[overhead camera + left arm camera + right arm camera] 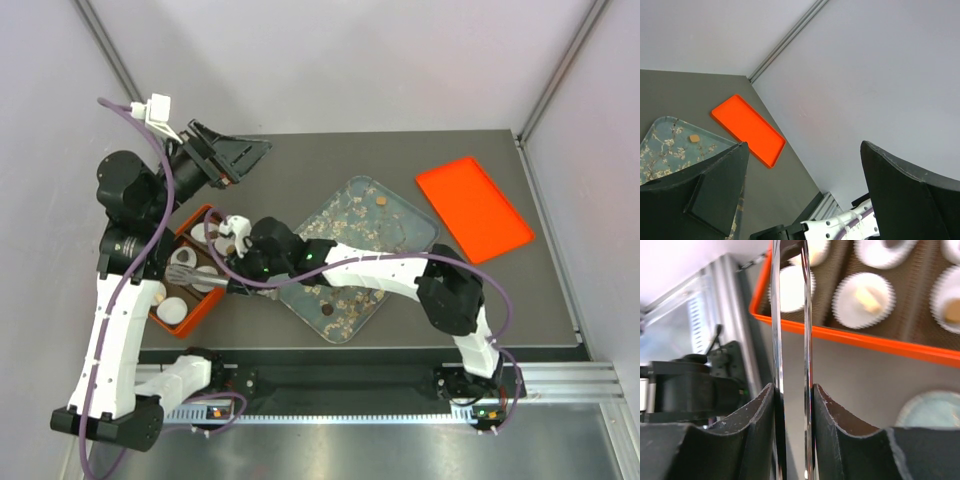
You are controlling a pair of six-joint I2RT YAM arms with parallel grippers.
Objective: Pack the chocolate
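The left arm and the right arm have white shells and black round joints, with a purple cable along each. The left pincer is black, with broad wedge-shaped fingers.

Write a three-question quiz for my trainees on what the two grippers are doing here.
1. True or false: the left gripper is shut.
2. What does the right gripper hold? A) tweezers B) a paper cup C) a flat tray
3. Fill in: the paper cups sit in a box coloured ____.

Key: 1 false; 2 A; 3 orange.
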